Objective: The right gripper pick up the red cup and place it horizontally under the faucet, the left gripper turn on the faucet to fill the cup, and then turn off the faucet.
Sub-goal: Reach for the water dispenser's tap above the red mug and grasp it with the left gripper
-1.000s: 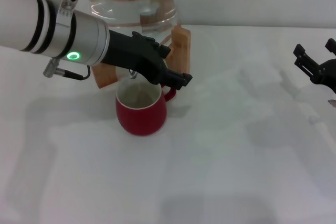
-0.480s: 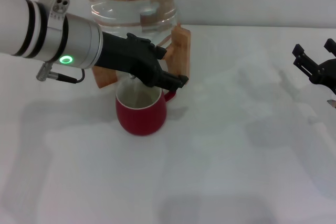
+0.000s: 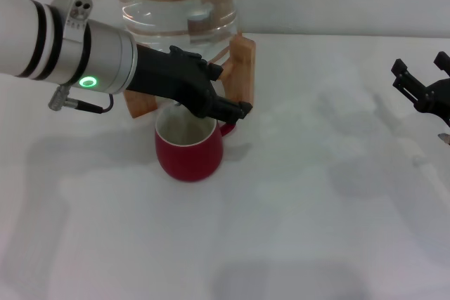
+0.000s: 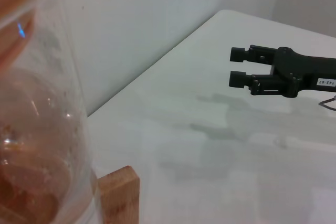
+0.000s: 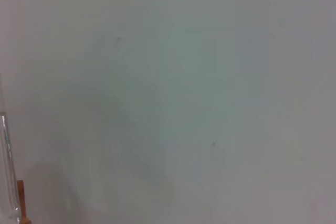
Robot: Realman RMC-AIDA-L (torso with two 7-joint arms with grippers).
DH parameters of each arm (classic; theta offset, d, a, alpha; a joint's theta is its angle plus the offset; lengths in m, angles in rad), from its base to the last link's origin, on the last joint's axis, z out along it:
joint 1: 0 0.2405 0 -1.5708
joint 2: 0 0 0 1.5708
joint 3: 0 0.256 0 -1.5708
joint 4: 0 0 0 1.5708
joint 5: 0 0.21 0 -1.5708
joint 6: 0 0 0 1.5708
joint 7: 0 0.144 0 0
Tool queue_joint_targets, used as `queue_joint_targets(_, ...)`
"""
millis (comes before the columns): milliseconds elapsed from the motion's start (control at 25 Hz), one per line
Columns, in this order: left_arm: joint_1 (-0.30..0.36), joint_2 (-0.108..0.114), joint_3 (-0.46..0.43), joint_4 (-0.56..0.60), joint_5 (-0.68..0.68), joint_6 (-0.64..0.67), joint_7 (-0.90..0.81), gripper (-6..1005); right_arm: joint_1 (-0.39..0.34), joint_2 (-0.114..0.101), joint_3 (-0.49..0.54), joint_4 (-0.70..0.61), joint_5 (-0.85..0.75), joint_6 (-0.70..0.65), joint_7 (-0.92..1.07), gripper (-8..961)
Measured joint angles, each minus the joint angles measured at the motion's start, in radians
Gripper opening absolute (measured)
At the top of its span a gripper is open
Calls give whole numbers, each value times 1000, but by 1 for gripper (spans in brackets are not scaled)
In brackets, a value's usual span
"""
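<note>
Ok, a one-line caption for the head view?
Left hand at the tap above the red cup; right hand parked far right.

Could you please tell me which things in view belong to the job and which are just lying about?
Belonging to the job:
red cup
faucet, largely hidden
left gripper, above the cup
right gripper, off at the table's right

Just there:
water jug
wooden stand
white table
</note>
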Motion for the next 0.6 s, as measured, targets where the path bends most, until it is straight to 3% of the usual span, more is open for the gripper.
queue_joint_targets(600,6,0,-7,1,-46,20,34,859,-3,0,0,0,-1,0,0,870)
